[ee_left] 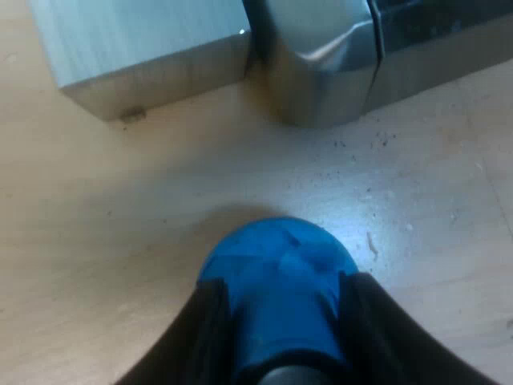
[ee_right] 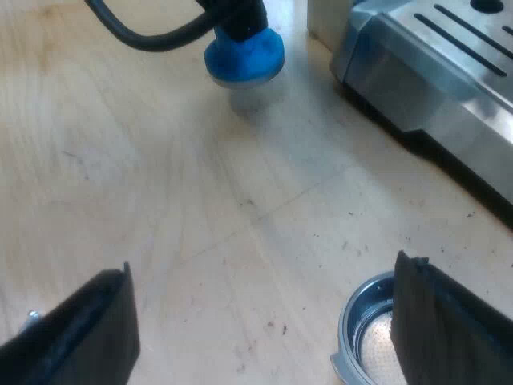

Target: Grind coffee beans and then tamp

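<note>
Tamper [ee_left: 272, 257] clamped in left gripper [ee_left: 284, 289], near espresso machine [ee_right: 433, 72] base.
Right gripper [ee_right: 260, 321] fingers spread wide apart, one just beside metal holder [ee_right: 365, 337], near machine front.

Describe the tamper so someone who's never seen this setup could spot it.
Start at the steel espresso machine on the wooden table. Just off its base, the left gripper holds the tamper. It is the only bright blue thing; the metal holder nearby is silver.
</note>
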You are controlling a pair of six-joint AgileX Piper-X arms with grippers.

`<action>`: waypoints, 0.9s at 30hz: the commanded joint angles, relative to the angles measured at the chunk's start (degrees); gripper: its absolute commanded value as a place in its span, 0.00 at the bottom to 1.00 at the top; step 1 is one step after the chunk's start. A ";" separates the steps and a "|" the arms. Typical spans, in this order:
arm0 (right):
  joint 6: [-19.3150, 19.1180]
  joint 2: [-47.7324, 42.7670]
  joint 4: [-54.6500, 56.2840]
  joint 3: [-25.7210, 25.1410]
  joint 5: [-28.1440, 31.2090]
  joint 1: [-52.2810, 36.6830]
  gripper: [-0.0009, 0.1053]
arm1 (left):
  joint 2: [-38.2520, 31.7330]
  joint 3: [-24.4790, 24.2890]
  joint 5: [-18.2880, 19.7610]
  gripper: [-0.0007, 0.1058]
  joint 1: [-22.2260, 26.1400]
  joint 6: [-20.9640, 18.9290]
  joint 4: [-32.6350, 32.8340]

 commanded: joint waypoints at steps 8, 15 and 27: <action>-0.73 3.01 -3.47 -1.14 -0.50 -0.17 0.64 | 5.57 -0.08 -0.21 0.01 0.16 -0.09 -1.48; -0.73 3.01 -3.47 -1.14 -1.86 -0.17 0.64 | 5.58 -0.08 -0.21 0.59 0.16 -0.09 -0.99; 1.07 2.55 3.06 -5.54 -1.18 -0.17 0.64 | 0.52 -2.86 -0.24 0.93 0.16 2.91 4.19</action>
